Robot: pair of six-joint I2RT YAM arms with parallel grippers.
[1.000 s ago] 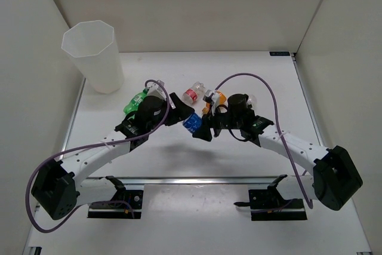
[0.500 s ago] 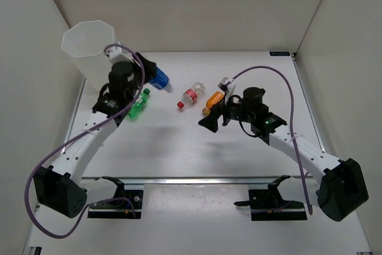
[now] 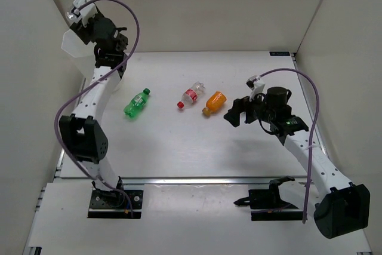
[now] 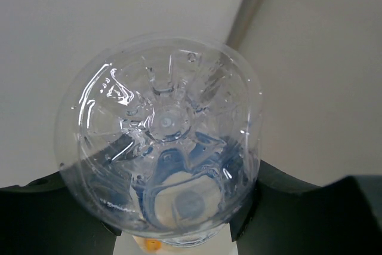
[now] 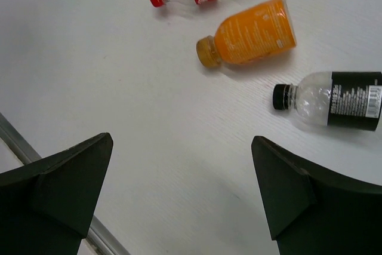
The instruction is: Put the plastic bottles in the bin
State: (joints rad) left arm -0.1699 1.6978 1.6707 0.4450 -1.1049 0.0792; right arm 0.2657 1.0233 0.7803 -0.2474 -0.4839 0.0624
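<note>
My left gripper [image 4: 173, 213] is shut on a clear bottle with a blue label [image 4: 161, 141], whose base faces the wrist camera. In the top view the left arm is raised at the back left, over the translucent white bin [image 3: 68, 43], which it mostly hides. A green bottle [image 3: 136, 103], a red-labelled clear bottle [image 3: 191, 95] and an orange bottle [image 3: 213, 103] lie on the table. The right wrist view also shows a black-labelled clear bottle [image 5: 340, 101] lying beside the orange one [image 5: 253, 33]. My right gripper [image 3: 236, 111] hangs open and empty to the right of them.
White walls close in the table at the back and on both sides. A metal rail [image 3: 197, 179] runs along the near edge. Purple cables loop off both arms.
My left arm carried the blue-labelled bottle from the middle of the table up to the bin. My right gripper opened and drew back to the right.
</note>
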